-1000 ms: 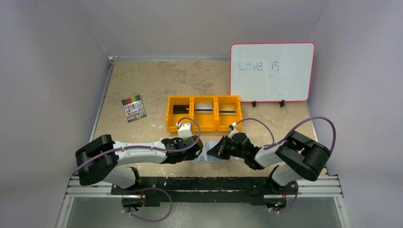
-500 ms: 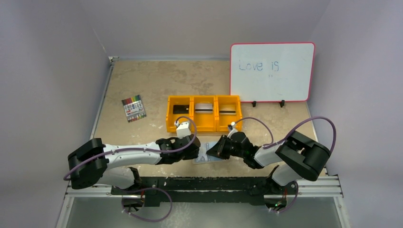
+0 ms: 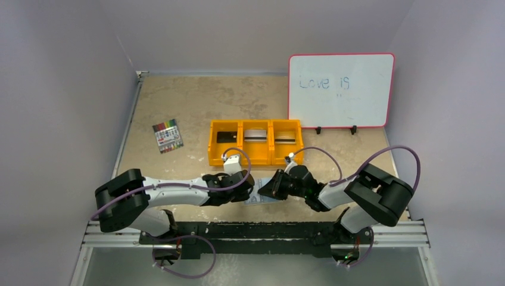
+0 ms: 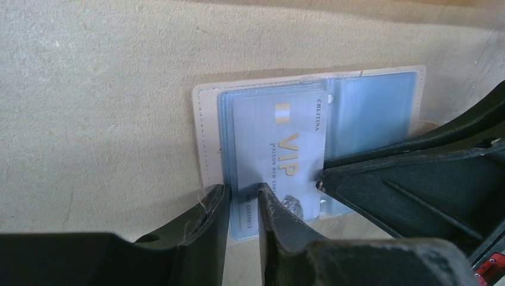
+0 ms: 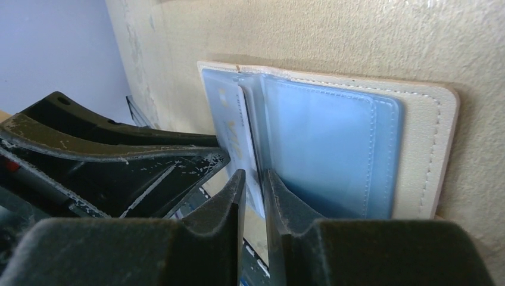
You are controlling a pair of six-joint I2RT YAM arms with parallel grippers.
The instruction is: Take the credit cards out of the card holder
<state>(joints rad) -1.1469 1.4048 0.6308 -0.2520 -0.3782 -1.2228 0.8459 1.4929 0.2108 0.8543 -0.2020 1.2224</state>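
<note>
The card holder (image 4: 381,107) lies open on the counter (image 4: 101,107) between both arms, its VIP card (image 4: 280,143) only partly slid out, so removal looks unfinished. The left fingers (image 4: 208,220) are slightly parted and empty. I cannot tell whether the right fingers (image 5: 226,208) pinch the card.

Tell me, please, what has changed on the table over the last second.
The left arm swung its elbow outward, then came back, so the left end effector sits about where it was, at the card. The right end effector barely moved. No grab or release shows. The holder, tray, markers and whiteboard stayed put.
</note>
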